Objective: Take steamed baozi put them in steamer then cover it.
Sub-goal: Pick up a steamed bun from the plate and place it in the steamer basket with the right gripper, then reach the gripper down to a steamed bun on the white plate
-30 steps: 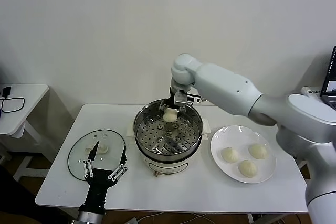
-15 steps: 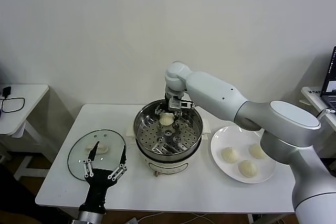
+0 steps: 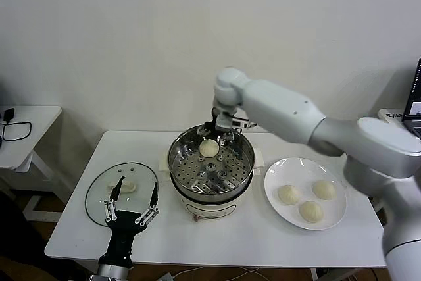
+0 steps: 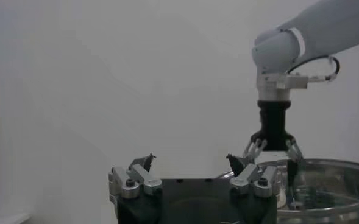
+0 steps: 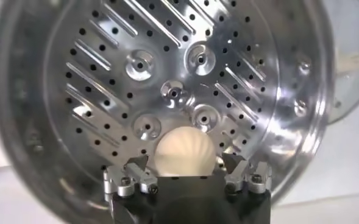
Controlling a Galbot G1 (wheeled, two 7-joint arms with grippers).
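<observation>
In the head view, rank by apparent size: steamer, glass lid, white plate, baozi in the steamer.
1. steamer
2-3. white plate and glass lid: look alike, unranked
4. baozi in the steamer

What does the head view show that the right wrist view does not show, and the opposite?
Only the head view shows the plate with three buns, the whole glass lid lying on the table, and the left gripper open near that lid. Only the right wrist view shows the tray's holes from close above and the right gripper open, with its fingertips either side of the bun. Both show the steamer and one bun lying on its tray.
</observation>
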